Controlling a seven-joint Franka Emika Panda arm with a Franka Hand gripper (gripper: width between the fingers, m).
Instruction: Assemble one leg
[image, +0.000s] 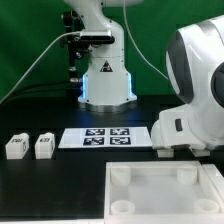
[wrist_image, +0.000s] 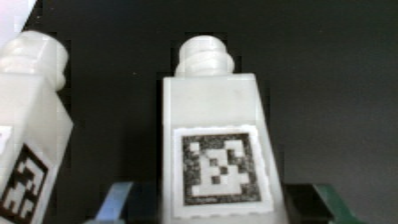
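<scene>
The gripper is straddling the tagged end of a leg that is lying flat on the black worktop, tag facing up. The jaws are showing on either side of it, but I cannot tell whether they are pinching it. A second leg is lying just beside it. To my eye, the thing is to be gripping squarely on the long flat sides and lifting straight up, so the neighbour is not getting nudged.

Your arm is white, its rounded shells split by dark grey seams, and the base carries a black triangle mark. A black cable runs to it; the claw has dark fingers.
</scene>
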